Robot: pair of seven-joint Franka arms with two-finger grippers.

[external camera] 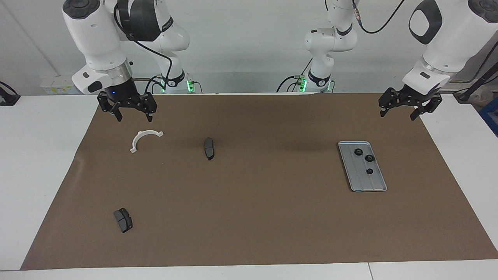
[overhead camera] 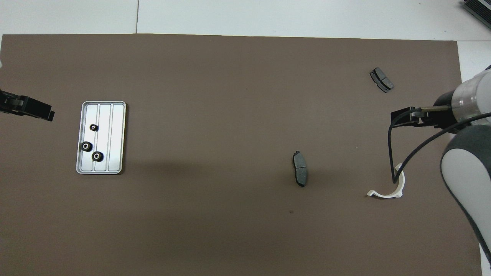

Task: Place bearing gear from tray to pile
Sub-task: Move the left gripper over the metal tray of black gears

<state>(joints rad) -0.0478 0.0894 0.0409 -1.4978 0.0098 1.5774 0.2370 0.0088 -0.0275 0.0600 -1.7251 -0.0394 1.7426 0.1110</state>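
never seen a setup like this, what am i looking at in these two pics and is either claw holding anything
These are two robot arms at a table covered by a brown mat. One picture looks at the robots from across the table; the other looks down from above their own end, so the sides are swapped.

The left gripper hangs over the mat's edge near the tray. The right gripper hangs above the white half-ring bracket. Both are open and hold nothing.

On the tray lie three small black bearing gears. Toward the right arm's end lie the bracket and two dark brake pads: one mid-table, the other farthest from the robots.
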